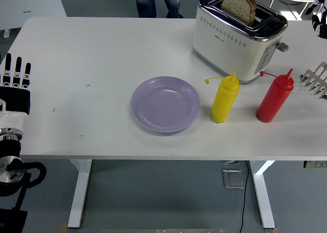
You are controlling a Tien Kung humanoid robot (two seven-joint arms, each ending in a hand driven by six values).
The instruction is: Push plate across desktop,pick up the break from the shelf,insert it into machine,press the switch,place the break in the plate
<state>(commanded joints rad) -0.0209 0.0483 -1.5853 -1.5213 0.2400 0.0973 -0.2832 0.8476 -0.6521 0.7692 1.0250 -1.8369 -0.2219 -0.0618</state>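
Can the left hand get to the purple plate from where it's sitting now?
Probably yes. The left hand rests at the table's left edge, fingers straight, and only bare tabletop lies between it and the purple plate; both bottles stand beyond the plate.

— How was the light over the white table (102,54)?

— Bright and even, from overhead. Shadows were faint: only a soft smudge hugged the base of the toaster (239,36), and thin ones sat under the yellow bottle (225,98) and the red bottle (275,96).

— Any glare?

— The toaster's chrome top carried pale reflections, and the floor behind the toaster showed a washed-out patch of light. The lilac plate (166,103) had a mild sheen.

— Sharpness?

— Crisp near the toaster; slightly soft at the frame's edges.
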